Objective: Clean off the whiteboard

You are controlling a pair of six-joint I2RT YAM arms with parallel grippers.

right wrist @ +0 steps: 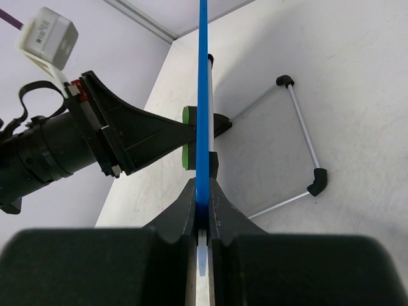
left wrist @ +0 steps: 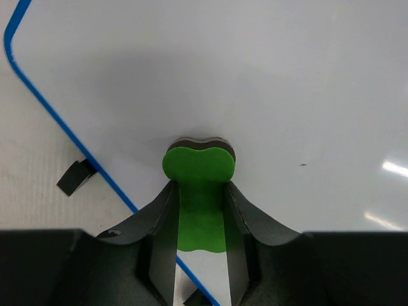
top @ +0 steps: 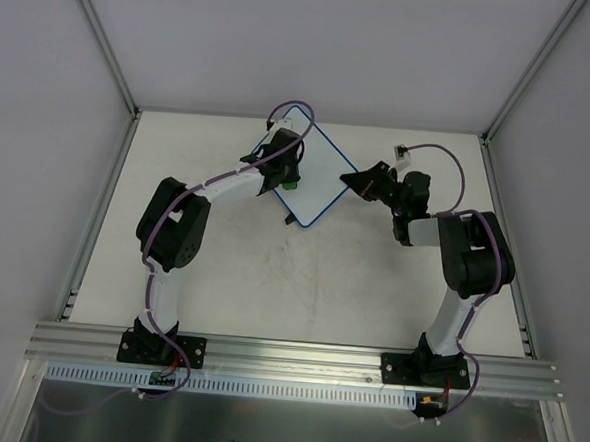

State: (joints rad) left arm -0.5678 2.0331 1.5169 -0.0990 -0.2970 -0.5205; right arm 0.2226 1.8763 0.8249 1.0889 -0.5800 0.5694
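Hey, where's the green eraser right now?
In the top view the green eraser is mid-width toward the far side of the table, clamped in the left gripper and pressed against the whiteboard near its blue rim.

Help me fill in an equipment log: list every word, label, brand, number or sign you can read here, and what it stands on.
No text can be read in any view.
white tag by the left arm's wrist: faint print, too blurred to read.
whiteboard: no writing, only a tiny dark speck.
green eraser: no lettering.
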